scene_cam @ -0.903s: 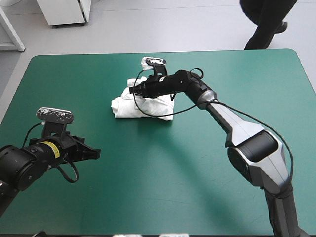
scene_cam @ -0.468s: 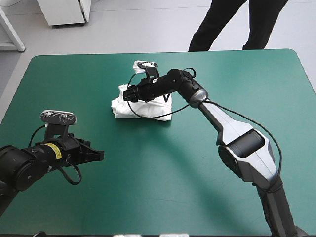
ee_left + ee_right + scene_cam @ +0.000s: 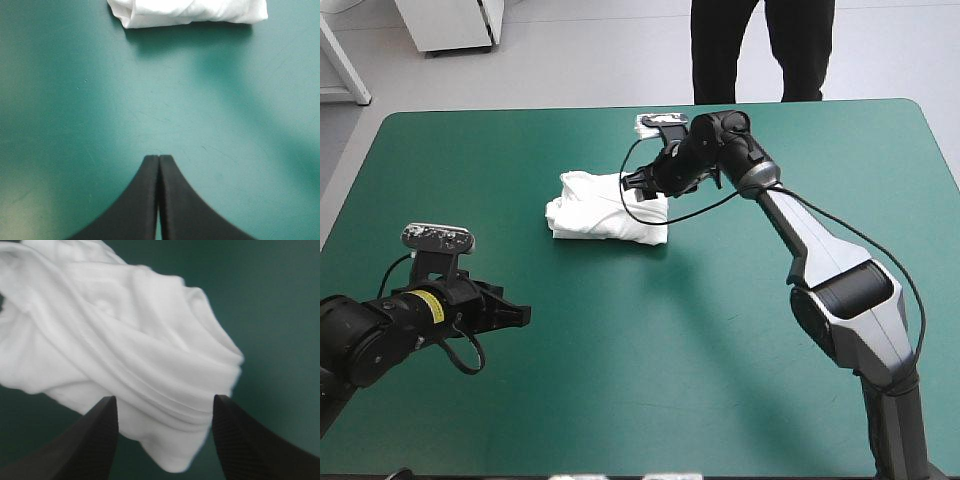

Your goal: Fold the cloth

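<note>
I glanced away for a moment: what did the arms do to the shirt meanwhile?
The right claw, earlier reaching across the shirt, drew back to its right end and now stands open. The shirt stayed a folded bundle; the left claw stayed shut, away from it.

The table (image 3: 650,380) wears a teal-green cover with rounded corners, and its top fills most of the high view, with the far edge near the top. One thing lies directly on it: the white T-shirt (image 3: 595,210), a folded, rather rumpled bundle in the far half, a little left of the middle and well apart from every edge. Its near side rests on the cover as a fairly straight fold, while the far part rises in soft creases. A shadow lies on the cover along that near side, and the left wrist view shows faint scuffs on the green
</note>
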